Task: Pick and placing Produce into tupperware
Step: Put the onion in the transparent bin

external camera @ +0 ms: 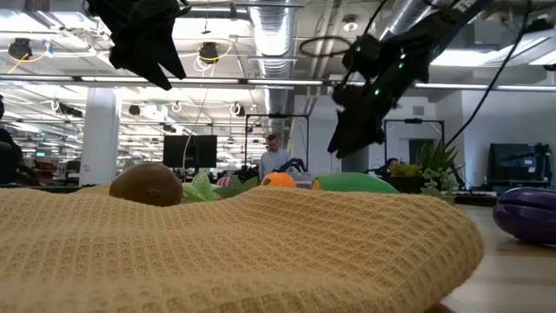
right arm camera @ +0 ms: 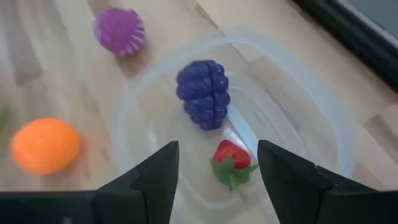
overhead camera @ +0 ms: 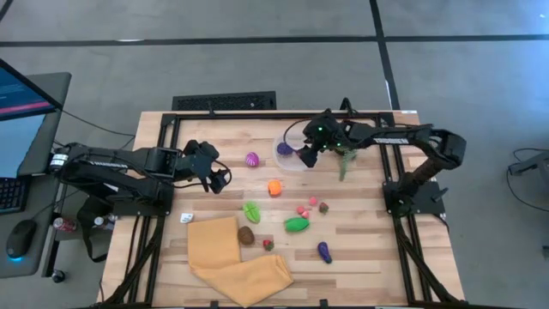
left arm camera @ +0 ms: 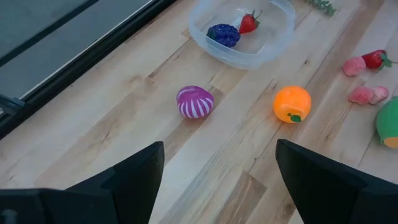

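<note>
The clear tupperware [overhead camera: 292,156] stands near the table's far edge and holds a purple berry [right arm camera: 203,93] and a red strawberry [right arm camera: 231,163]. My right gripper [overhead camera: 307,158] hovers open just above the tub; the strawberry lies between its fingers in the right wrist view, untouched. My left gripper [overhead camera: 218,178] is open above the table's left part, away from any piece. On the wood lie a magenta striped piece [overhead camera: 252,159], an orange [overhead camera: 274,187], green pieces [overhead camera: 251,211] [overhead camera: 297,224], small pink and red bits [overhead camera: 305,208], a brown piece [overhead camera: 246,235] and a purple eggplant [overhead camera: 324,251].
A folded tan cloth [overhead camera: 236,257] covers the near left of the table, with the brown piece at its edge. A potted green plant [overhead camera: 345,157] stands right of the tub under the right arm. Bare wood lies between the left gripper and the magenta piece.
</note>
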Robot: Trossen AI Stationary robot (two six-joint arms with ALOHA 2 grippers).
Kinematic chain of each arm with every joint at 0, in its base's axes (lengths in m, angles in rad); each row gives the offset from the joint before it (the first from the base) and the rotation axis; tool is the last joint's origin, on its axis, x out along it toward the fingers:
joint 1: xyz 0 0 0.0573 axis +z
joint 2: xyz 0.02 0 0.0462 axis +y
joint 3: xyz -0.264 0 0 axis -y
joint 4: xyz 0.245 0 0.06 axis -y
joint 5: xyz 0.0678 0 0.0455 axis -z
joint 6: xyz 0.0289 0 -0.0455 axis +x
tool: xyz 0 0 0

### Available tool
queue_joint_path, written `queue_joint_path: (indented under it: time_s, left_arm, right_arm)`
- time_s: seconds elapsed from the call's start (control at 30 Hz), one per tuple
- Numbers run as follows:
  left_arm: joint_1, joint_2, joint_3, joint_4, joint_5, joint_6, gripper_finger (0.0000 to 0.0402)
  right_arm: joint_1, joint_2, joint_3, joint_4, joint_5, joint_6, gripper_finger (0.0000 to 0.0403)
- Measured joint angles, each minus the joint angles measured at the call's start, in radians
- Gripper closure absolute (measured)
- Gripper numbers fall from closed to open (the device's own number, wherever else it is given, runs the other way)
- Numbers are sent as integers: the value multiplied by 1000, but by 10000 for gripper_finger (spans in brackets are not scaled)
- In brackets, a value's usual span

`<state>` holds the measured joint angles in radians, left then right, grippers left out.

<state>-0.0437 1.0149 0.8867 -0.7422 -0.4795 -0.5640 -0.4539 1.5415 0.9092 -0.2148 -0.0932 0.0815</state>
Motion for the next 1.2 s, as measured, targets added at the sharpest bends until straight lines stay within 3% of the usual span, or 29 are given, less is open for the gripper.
queue_joint_path:
  time_s: [0.3, 0.57, 0.7, 0.97, 1.2]
  left_arm:
    - [0, 8, 0, 1, -45, 43, 102]
    - [0, 117, 1, 4, -165, 296, 102]
    - [13, 209, 1, 49, -137, 471, 102]
    - [113, 379, 0, 221, -30, 694, 102]
    - [224, 428, 0, 244, 65, 842, 102]
  right_arm:
    - [83, -239, 0, -255, -44, -7, 164]
    - [292, -383, 0, -389, -45, 89, 164]
    - [415, -420, 0, -437, -31, 186, 164]
    - [652, -431, 1, -530, 102, 440, 165]
    - [840, -429, 0, -554, 218, 646, 165]
